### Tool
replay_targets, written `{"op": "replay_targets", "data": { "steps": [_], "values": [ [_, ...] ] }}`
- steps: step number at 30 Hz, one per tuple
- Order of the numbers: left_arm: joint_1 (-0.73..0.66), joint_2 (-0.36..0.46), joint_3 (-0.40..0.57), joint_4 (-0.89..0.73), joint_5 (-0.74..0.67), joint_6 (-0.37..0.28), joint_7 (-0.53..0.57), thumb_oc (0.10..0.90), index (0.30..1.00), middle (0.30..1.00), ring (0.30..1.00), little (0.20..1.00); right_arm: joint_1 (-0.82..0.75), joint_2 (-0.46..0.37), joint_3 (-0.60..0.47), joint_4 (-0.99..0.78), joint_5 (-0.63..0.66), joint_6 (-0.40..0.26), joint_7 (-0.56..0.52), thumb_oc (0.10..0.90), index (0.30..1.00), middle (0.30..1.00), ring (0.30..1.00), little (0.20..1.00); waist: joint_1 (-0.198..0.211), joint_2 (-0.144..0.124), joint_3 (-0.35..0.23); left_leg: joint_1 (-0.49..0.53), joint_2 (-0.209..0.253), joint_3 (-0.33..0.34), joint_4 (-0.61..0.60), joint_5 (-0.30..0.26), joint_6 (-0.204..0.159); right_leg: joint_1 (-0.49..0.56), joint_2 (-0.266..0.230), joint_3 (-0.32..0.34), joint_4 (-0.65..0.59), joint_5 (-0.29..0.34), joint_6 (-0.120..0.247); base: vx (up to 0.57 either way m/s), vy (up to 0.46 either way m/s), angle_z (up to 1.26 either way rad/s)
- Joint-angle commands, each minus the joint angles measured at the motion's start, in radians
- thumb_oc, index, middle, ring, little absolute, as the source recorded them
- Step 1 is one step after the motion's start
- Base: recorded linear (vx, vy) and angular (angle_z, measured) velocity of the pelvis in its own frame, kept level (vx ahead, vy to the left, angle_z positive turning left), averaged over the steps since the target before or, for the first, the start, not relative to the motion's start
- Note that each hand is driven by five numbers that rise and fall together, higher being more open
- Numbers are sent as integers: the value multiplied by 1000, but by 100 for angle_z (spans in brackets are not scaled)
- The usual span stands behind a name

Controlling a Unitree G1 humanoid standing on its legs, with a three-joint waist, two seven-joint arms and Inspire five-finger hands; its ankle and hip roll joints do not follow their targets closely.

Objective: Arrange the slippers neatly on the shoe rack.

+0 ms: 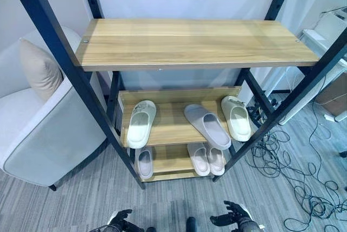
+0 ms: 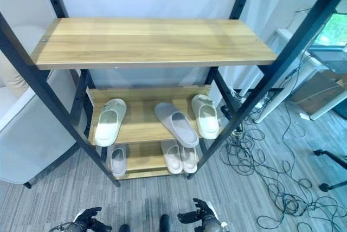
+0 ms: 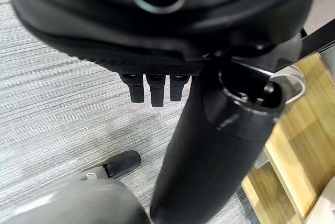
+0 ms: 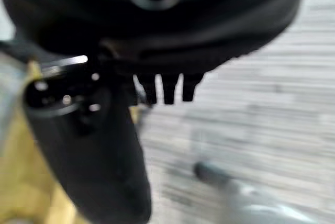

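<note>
The shoe rack [image 1: 190, 42] has black posts and wooden shelves; its top shelf is bare. The middle shelf holds a cream slipper [image 1: 141, 123] at the left, a grey slipper [image 1: 207, 126] lying askew in the middle, and another cream slipper [image 1: 236, 118] at the right. On the bottom shelf a pale slipper [image 1: 144, 162] lies alone at the left, and a pair [image 1: 206, 159] lies side by side at the right. My left hand [image 1: 122, 220] and right hand [image 1: 230, 216] hang low over the floor in front of the rack. Both are relaxed and hold nothing.
A light armchair [image 1: 38, 134] with a beige cushion [image 1: 39, 69] stands close to the rack's left side. Tangled black cables [image 1: 293, 183] cover the floor to the right, beside white furniture legs [image 1: 303, 102]. Grey striped carpet [image 1: 179, 199] lies between me and the rack.
</note>
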Motion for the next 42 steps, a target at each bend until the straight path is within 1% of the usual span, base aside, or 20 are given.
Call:
{"op": "replay_targets", "data": {
  "steps": [1, 6, 9, 10, 13, 14, 16, 21, 28, 31, 36, 38, 39, 40, 41, 42],
  "values": [
    [-40, -28, -17, 20, 33, -14, 9, 800, 900, 900, 900, 900, -45, -62, 19, -216, -7, -81, 29, 800, 900, 900, 900, 900, -2, 13, -7, -32, -26, -8, 7, -58, -7, 48, -5, 29, 13, -148, 74, 0, 0, 0],
    [-31, -43, -25, 9, 50, -17, 17, 800, 900, 900, 900, 900, -9, -118, 32, -505, 19, -118, 74, 800, 900, 900, 900, 900, -10, 17, -7, -23, -21, 1, 7, -64, -11, 55, -5, 34, 13, -154, 76, 0, 0, 0],
    [-29, -57, -33, 10, 55, -14, 16, 800, 900, 900, 900, 900, -1, -140, 36, -625, 28, -127, 93, 800, 900, 900, 900, 900, -13, 19, -13, -16, -18, 5, 7, -70, -12, 64, -5, 35, 13, -160, 76, 12, 6, 0],
    [-29, -57, -33, 10, 55, -14, 16, 800, 900, 900, 900, 900, 0, -140, 36, -626, 28, -127, 93, 800, 900, 900, 900, 900, -12, 19, -13, -15, -18, 5, 7, -71, -12, 64, -5, 35, 13, -160, 76, 0, 0, 0],
    [-23, -70, -45, 14, 67, -12, 17, 800, 900, 900, 900, 900, -15, -153, 26, -735, 40, -145, 81, 800, 900, 900, 900, 900, -14, 23, -18, -9, -15, 4, 7, -75, -13, 69, -6, 35, 13, -164, 76, 10, 6, 0],
    [-23, -70, -45, 14, 67, -12, 17, 800, 900, 900, 900, 900, -15, -153, 25, -736, 40, -145, 82, 800, 900, 900, 900, 900, -13, 23, -18, -9, -15, 4, 7, -75, -13, 70, -6, 35, 13, -164, 75, 0, 0, 0],
    [-16, -76, -50, 10, 68, -11, 19, 800, 900, 900, 900, 900, -30, -159, 11, -806, 59, -159, 70, 800, 900, 900, 900, 900, -13, 24, -24, -5, -14, 3, 7, -78, -12, 74, -6, 34, 13, -166, 75, 0, 0, 0],
    [-9, -80, -49, 12, 64, -8, 22, 800, 900, 900, 900, 900, -53, -166, -18, -895, 84, -174, 51, 800, 900, 900, 900, 900, -11, 25, -29, 0, -15, 3, 7, -81, -11, 80, -9, 32, 13, -167, 75, 0, 0, 0],
    [7, -83, -47, 10, 64, -5, 23, 800, 900, 900, 900, 900, -56, -162, -66, -950, 110, -185, 19, 800, 900, 900, 900, 900, -7, 25, -34, 2, -16, -2, 7, -83, -9, 81, -11, 25, 13, -167, 76, 0, 0, 0],
    [18, -85, -43, 7, 66, -6, 27, 800, 900, 900, 900, 900, -63, -162, -91, -964, 80, -194, -11, 800, 900, 900, 900, 900, -3, 26, -34, 2, -18, -5, 7, -83, -8, 80, -12, 22, 13, -166, 76, 0, 0, 0],
    [31, -85, -42, 7, 74, -8, 30, 800, 900, 900, 900, 900, -117, -184, -130, -970, -32, -199, -84, 800, 900, 900, 900, 900, 8, 27, -37, -1, -19, -9, 7, -84, -7, 81, -14, 16, 13, -166, 77, 0, 0, 0],
    [36, -84, -40, 3, 76, -10, 31, 800, 900, 900, 900, 900, -144, -204, -143, -972, -86, -195, -109, 800, 900, 900, 900, 900, 12, 26, -39, 0, -20, -12, 7, -84, -6, 82, -15, 13, 13, -167, 78, 0, 0, 0],
    [39, -84, -39, 1, 79, -11, 29, 800, 900, 900, 900, 900, -168, -227, -160, -974, -136, -190, -134, 800, 900, 900, 900, 900, 16, 26, -40, -1, -20, -15, 7, -84, -6, 83, -16, 10, 13, -168, 78, 0, 0, 0],
    [38, -84, -39, 1, 79, -11, 29, 800, 900, 900, 900, 900, -169, -227, -160, -974, -136, -190, -134, 800, 900, 900, 900, 900, 16, 26, -40, -1, -20, -15, 7, -84, -6, 83, -16, 10, 13, -168, 78, 3, 22, 4],
    [41, -83, -39, -2, 81, -13, 28, 800, 900, 900, 900, 900, -191, -252, -180, -972, -183, -183, -160, 800, 900, 900, 900, 900, 22, 25, -40, -1, -20, -19, 7, -84, -5, 84, -16, 7, 13, -169, 78, 3, 14, 6],
    [44, -81, -39, -3, 83, -14, 28, 800, 900, 900, 900, 900, -201, -263, -189, -968, -200, -182, -171, 800, 900, 900, 900, 900, 24, 25, -40, 0, -20, -21, 7, -84, -5, 85, -17, 4, 13, -169, 78, 7, 18, 8]
  ]
}}
